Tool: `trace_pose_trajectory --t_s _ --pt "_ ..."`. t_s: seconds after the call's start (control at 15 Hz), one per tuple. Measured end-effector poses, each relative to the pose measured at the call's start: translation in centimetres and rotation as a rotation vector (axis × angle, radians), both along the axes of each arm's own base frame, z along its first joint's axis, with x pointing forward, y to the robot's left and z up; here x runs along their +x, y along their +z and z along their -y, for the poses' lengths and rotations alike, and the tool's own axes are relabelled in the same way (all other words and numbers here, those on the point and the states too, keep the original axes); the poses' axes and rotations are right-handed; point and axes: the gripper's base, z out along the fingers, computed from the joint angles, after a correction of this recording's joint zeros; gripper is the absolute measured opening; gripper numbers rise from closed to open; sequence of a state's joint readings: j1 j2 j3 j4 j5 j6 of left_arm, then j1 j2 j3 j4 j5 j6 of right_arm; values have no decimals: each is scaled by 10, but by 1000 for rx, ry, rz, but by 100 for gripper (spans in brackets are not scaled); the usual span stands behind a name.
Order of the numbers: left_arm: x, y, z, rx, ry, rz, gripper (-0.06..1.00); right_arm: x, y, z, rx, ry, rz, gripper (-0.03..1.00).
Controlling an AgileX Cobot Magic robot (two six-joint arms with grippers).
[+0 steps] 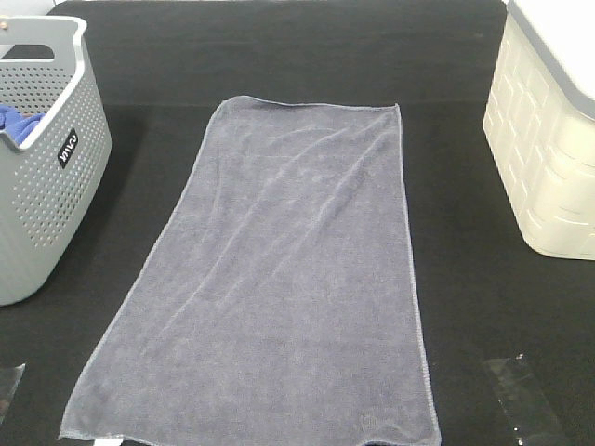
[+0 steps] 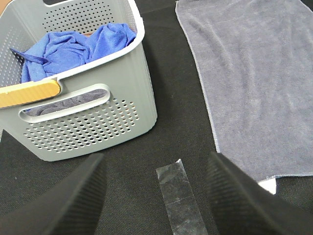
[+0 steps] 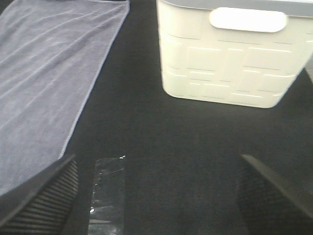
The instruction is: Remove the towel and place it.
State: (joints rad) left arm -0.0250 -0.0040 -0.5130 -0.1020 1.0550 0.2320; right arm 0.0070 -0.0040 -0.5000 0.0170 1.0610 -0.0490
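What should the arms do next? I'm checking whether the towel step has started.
Probably lower both open grippers onto the near corners of the towel: it lies flat on the black table, ungrasped, between the grey basket and cream bin.

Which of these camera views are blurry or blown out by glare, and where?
Exterior high view: sharp; the cream bin is slightly overexposed. Left wrist view: crisp on the grey basket; the near fingers are soft. Right wrist view: softest overall, and the cream bin's handle cutout is blown out white.
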Motion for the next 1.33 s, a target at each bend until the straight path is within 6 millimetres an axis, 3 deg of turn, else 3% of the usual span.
trace_pose_trajectory --t_s 1.33 --pt "0 0 0 3 1 0 58 0 0 0 1 15 0 81"
